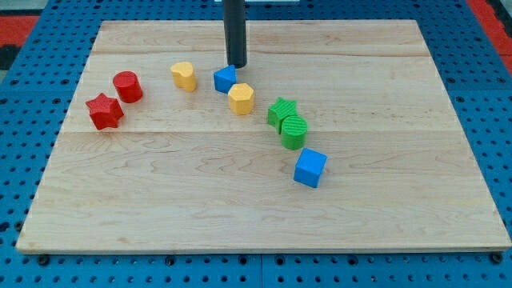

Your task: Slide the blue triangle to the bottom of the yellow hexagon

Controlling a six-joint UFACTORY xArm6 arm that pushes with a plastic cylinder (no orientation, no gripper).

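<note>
The blue triangle [225, 79] lies on the wooden board [264, 216], above the middle and left of centre. The yellow hexagon [241, 98] sits just to its lower right, touching or nearly touching it. My tip [237, 65] rests right at the blue triangle's upper right edge, the dark rod rising to the view's top.
A yellow heart-like block [184, 75] lies left of the triangle. A red cylinder [127, 86] and a red star [105, 111] are at the left. A green star [282, 111], a green round block [294, 131] and a blue cube [310, 168] run toward the lower right.
</note>
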